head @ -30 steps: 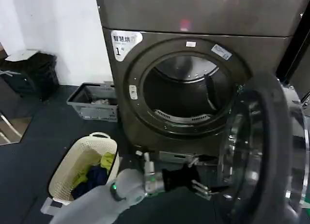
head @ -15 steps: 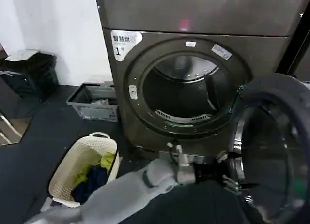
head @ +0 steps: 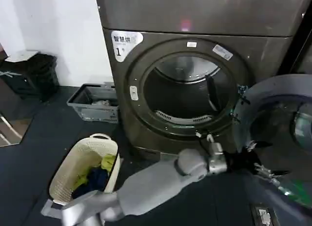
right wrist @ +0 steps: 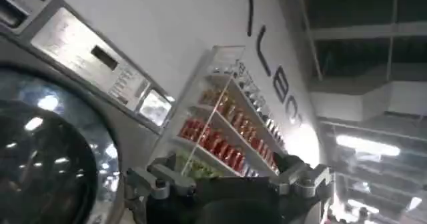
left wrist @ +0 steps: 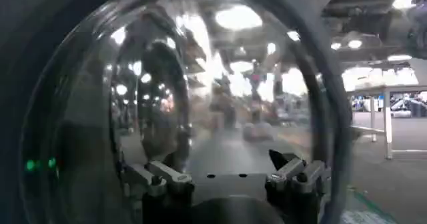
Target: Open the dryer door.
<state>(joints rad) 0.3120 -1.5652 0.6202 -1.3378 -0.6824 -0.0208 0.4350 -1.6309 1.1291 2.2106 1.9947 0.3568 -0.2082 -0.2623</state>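
The dryer (head: 146, 118), dark grey-brown with a white "1" sticker, has its round drum mouth (head: 183, 94) uncovered. The dryer door (head: 275, 133) stands swung wide to the right, its grey inner side and glass toward me. My left arm reaches across from the lower left. My left gripper (head: 259, 166) is at the door's lower inner part, open, with nothing between its fingers. In the left wrist view the left gripper (left wrist: 215, 165) faces the door's glass (left wrist: 213, 79) close up. My right gripper (right wrist: 225, 173) is open, held away from the dryer.
A cream laundry basket (head: 80, 162) with clothes stands on the dark floor at the lower left. A grey crate (head: 92, 103) and a black bin (head: 31, 74) sit by the white wall. The right wrist view shows a neighbouring machine (right wrist: 47, 139) and a goods shelf (right wrist: 223, 135).
My left arm has swept to the right with its gripper at the door. The door has swung further open to the right, baring more of its inner side.
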